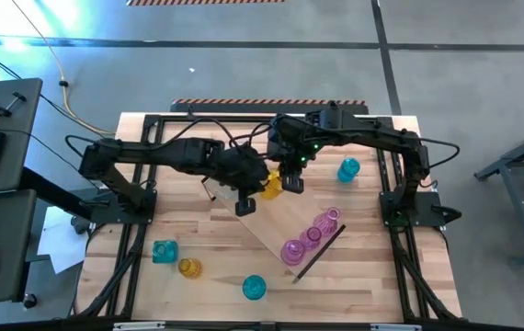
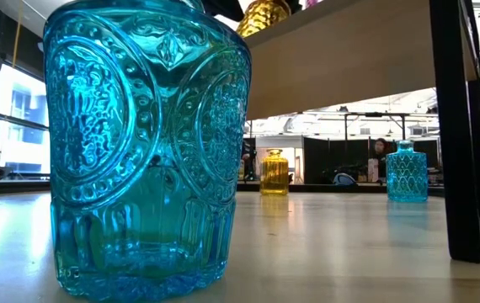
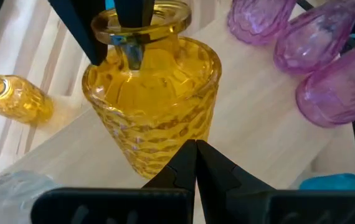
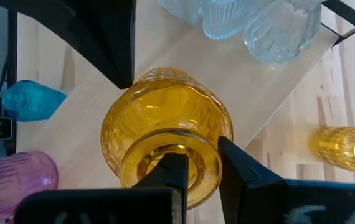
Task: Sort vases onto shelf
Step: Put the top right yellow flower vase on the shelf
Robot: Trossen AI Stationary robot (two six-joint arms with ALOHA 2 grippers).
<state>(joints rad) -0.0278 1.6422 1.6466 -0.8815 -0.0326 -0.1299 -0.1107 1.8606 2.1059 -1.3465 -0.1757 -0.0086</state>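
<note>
Large teal vase, low view: top cut off by the upper frame edge. Shelf, low view: cropped at top and right, upper surface hidden. Amber vase, high view centre: mostly covered by both arms. Pink vases, left wrist view, upper right: cropped by frame edges. Clear vases, right wrist view, top: bodies cut off, count unclear.

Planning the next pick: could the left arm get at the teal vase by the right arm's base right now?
Probably not: the teal vase sits beyond the right gripper, whose arm crosses the way.
</note>
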